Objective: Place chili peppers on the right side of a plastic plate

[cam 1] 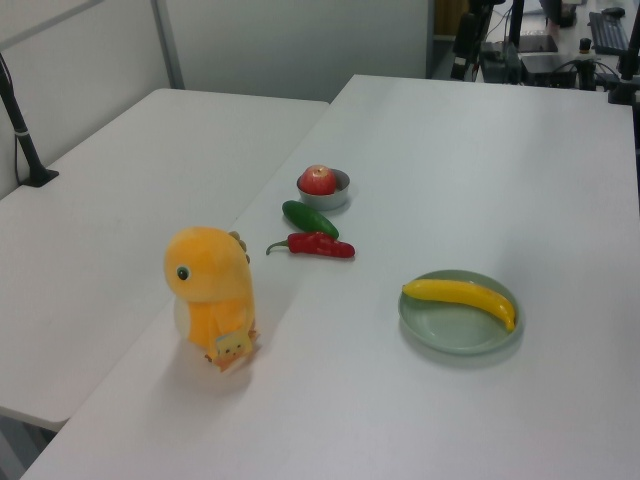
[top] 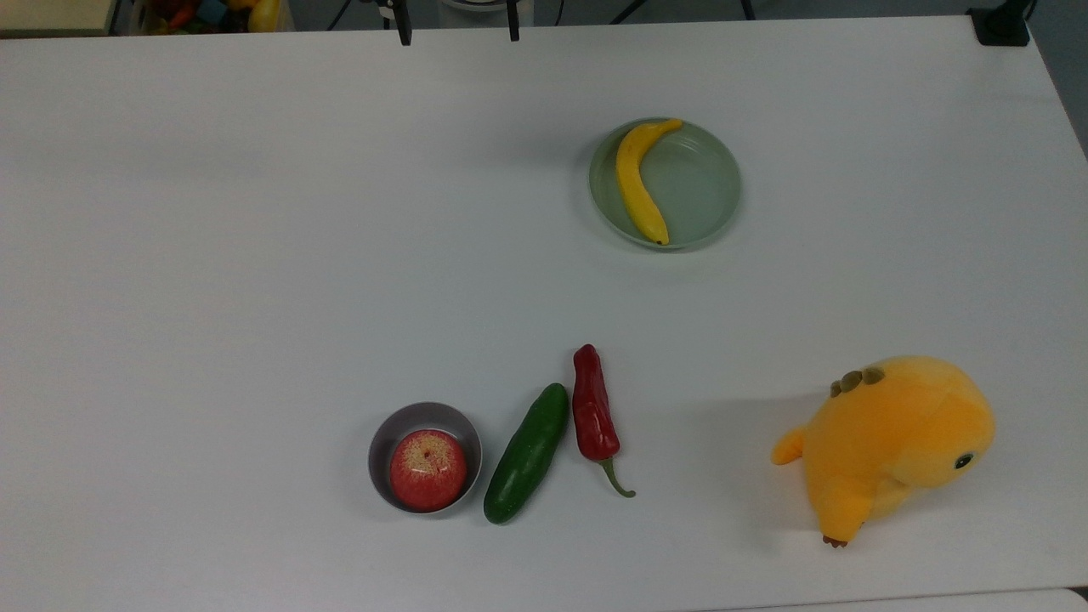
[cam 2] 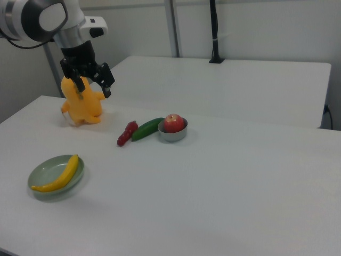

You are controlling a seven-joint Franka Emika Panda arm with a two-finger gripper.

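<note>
The dark red chili pepper (top: 593, 412) (cam 1: 320, 245) (cam 2: 127, 132) lies flat on the white table, close beside a green cucumber (top: 527, 452). The pale green plastic plate (top: 697, 183) (cam 1: 455, 328) (cam 2: 45, 172) sits apart from it and carries a yellow banana (top: 633, 183) along one side. In the right view, my gripper (cam 2: 93, 88) hangs open and empty well above the table, in front of the yellow plush toy, far from both pepper and plate.
A grey bowl (top: 395, 429) holding a red apple (top: 428, 469) stands beside the cucumber. A yellow plush toy (top: 892, 442) (cam 1: 208, 285) (cam 2: 82, 109) sits at the top view's right. A second white table (cam 1: 150, 170) adjoins this one.
</note>
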